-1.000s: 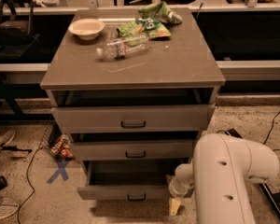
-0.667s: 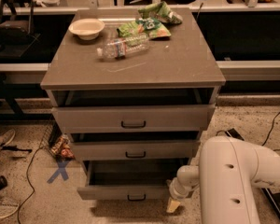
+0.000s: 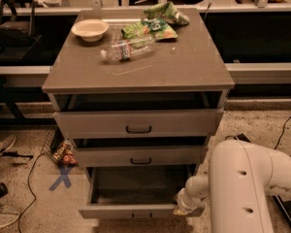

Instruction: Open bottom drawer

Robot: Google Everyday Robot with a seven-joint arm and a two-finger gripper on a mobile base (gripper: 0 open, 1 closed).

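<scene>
The cabinet has three grey-beige drawers. The bottom drawer (image 3: 136, 210) is pulled well out, its dark inside showing, and its small black handle (image 3: 141, 217) sits at the frame's lower edge. The middle drawer (image 3: 140, 155) and the top drawer (image 3: 138, 123) stand out only a little. My white arm (image 3: 242, 188) comes in from the lower right. The gripper (image 3: 180, 208) is at the right front corner of the bottom drawer, by its front panel, largely hidden behind the wrist.
On the cabinet top (image 3: 184, 67) lie a beige bowl (image 3: 89, 29), a plastic bottle (image 3: 127, 48) on its side and green snack bags (image 3: 155, 23). A blue X (image 3: 61, 177) and a snack packet (image 3: 64, 153) mark the floor at left. Cables run across the floor.
The arm has shifted slightly to the right and back from the cabinet. The bottom drawer is pulled out further than before.
</scene>
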